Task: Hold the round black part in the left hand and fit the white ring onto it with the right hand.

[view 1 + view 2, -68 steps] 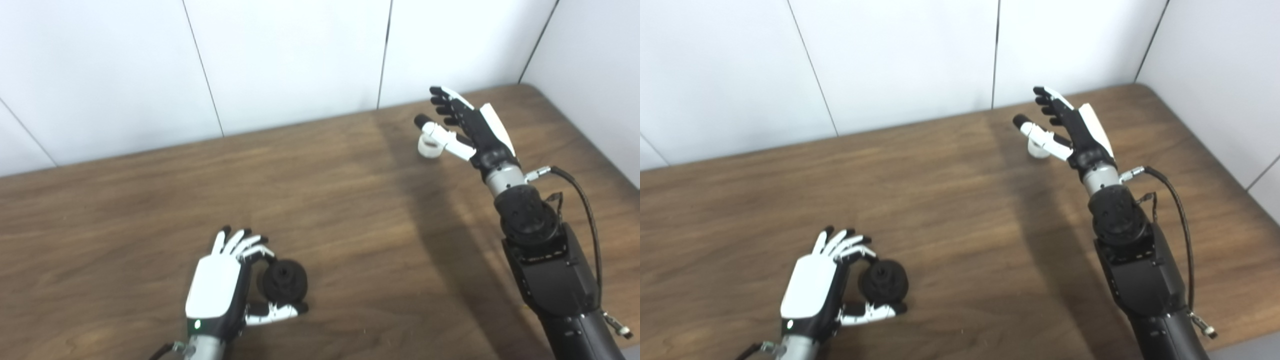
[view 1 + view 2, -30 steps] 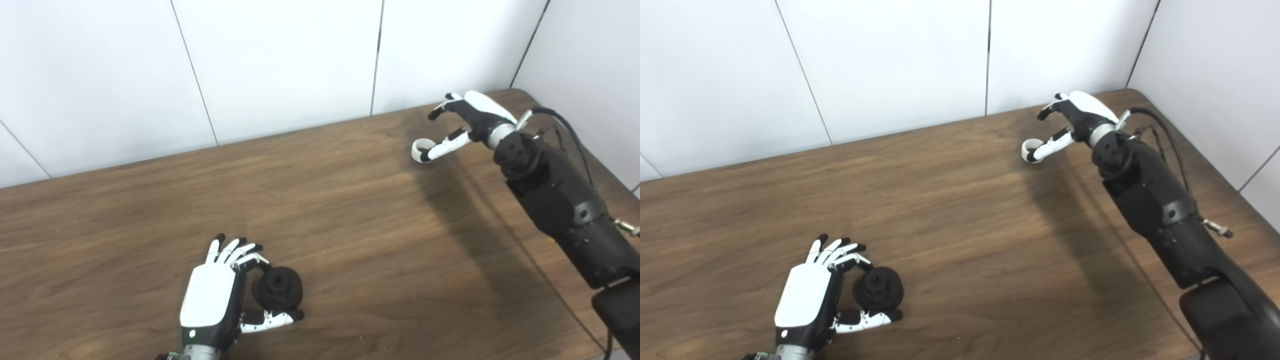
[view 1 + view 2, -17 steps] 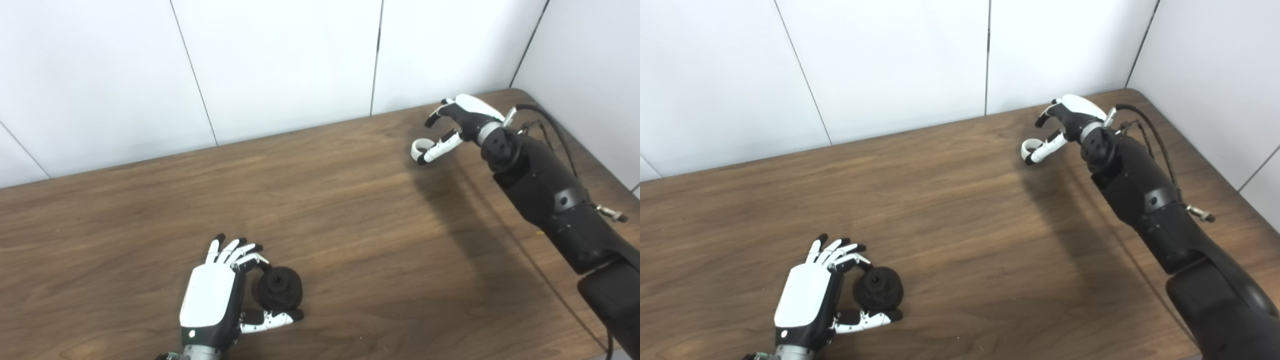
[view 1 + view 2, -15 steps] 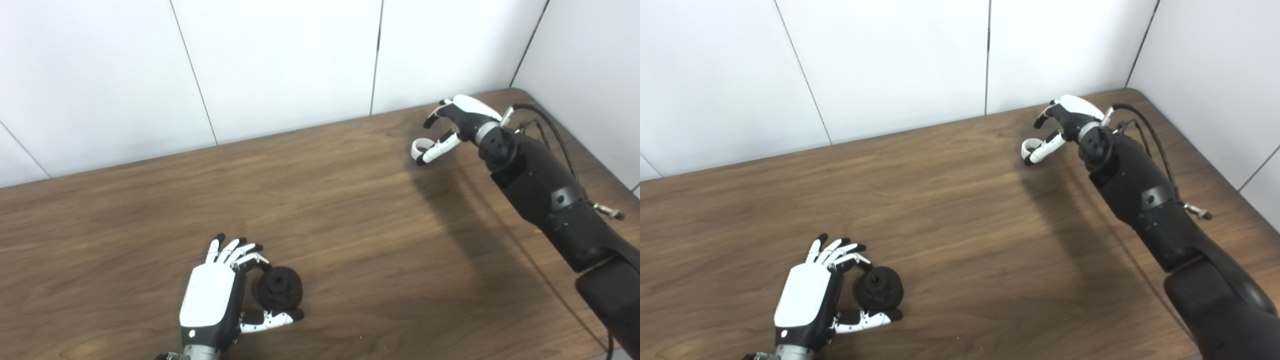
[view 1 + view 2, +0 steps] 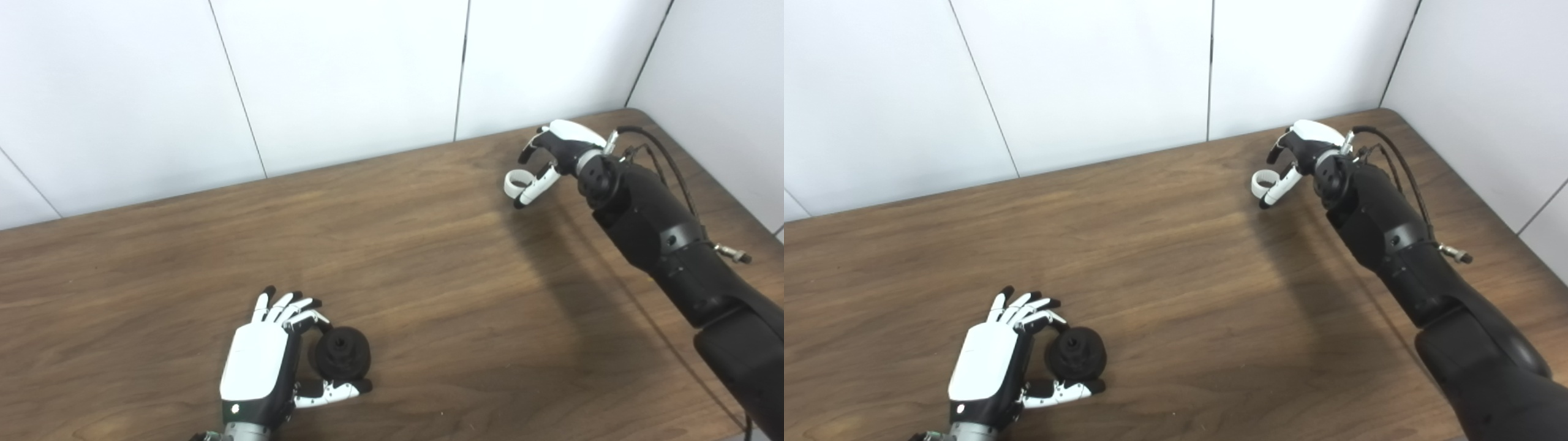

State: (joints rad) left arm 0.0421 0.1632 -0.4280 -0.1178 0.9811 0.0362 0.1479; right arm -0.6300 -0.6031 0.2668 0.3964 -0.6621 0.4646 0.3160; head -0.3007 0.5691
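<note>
Your round black plastic part, a knob-like disc with a recessed hub, sits low near the front edge of the brown wood-grain worktop, cupped by your left robot hand. The white-backed palm stands just to the part's left, the fingers curl over its far side and the thumb lies along its near side, so the left robot hand is loosely wrapped around the part. You cannot tell from either view whether the part rests on the worktop or is lifted clear of it.

The small white plastic ring is far from there, near the back right corner of the worktop, well apart from the black part. Your right robot hand is raised, its wrist bent downward, and the ring shows right at its thumb, below the curled dark fingertips. The hand does not yet appear to be pinching the ring, though any contact is too small to make out surely.

Behind that hand the black forearm runs toward the lower right, with a dark cable looping off its wrist. White wall panels close the scene behind and to the right.
</note>
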